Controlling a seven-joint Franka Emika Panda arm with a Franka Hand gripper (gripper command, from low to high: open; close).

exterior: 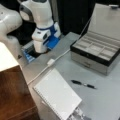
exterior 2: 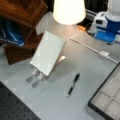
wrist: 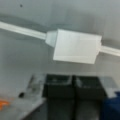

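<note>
In the wrist view my gripper (wrist: pixel 74 87) points down at the grey table, its two dark fingers (wrist: pixel 60 86) pressed side by side with nothing between them. Just beyond the fingers lies a white adapter block (wrist: pixel 76 46) on a white cable (wrist: pixel 22 29). In a front view the hand (exterior: pixel 40 48) hangs low at the table's back, a short way from that block (exterior: pixel 50 62). In a front view the hand's blue part (exterior 2: pixel 106 33) sits above the block (exterior 2: pixel 104 53).
A white spiral notebook (exterior: pixel 57 96) (exterior 2: pixel 47 52) and a black pen (exterior: pixel 83 84) (exterior 2: pixel 73 85) lie on the table. An open compartment box (exterior: pixel 95 50) (exterior 2: pixel 107 97) stands at the right. A wooden shelf (exterior 2: pixel 22 15) and a lamp shade (exterior 2: pixel 68 10) stand nearby.
</note>
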